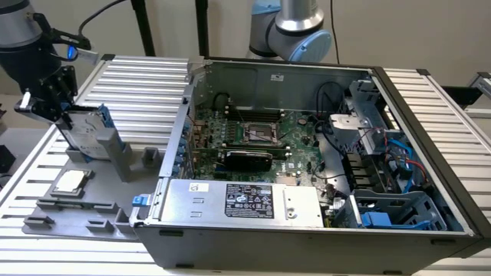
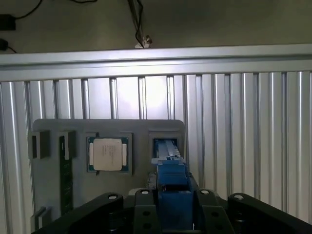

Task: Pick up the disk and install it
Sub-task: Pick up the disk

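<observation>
The disk stands on edge at the exterior view's left, silver-grey with a white label and blue rails, over the upright slot of the grey fixture tray. My gripper comes down from the upper left and is shut on its top edge. In the wrist view the disk shows edge-on as a blue rail between the black fingers of my gripper, with the open slot just beyond it. Whether the disk's lower edge still sits in the slot is unclear.
A small silver square chip lies in the tray. The open computer case takes up the middle and right, with motherboard, power supply and a blue-grey drive cage. Another arm's base stands behind the case.
</observation>
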You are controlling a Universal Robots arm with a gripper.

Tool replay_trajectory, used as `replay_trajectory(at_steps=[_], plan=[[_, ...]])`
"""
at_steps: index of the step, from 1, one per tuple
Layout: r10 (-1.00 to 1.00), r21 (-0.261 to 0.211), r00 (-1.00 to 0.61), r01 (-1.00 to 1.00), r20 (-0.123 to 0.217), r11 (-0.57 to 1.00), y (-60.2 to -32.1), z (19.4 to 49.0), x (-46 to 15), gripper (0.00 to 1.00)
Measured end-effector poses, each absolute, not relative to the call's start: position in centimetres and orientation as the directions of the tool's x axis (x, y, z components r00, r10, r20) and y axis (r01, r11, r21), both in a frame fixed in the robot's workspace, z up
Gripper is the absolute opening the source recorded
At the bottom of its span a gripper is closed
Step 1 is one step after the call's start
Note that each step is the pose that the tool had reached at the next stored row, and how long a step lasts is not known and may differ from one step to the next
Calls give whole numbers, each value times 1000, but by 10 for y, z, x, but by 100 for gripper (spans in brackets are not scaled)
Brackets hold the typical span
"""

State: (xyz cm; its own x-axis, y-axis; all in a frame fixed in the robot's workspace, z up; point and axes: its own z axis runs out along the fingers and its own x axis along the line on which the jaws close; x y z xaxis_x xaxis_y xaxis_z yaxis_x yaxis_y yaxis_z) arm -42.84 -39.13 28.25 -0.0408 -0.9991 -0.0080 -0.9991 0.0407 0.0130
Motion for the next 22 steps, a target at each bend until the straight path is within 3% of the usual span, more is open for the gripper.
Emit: replay_trajectory(at_steps=[22], plan=[[-1000,13,-10,-1000,-8,10,-381,285,-428,0]])
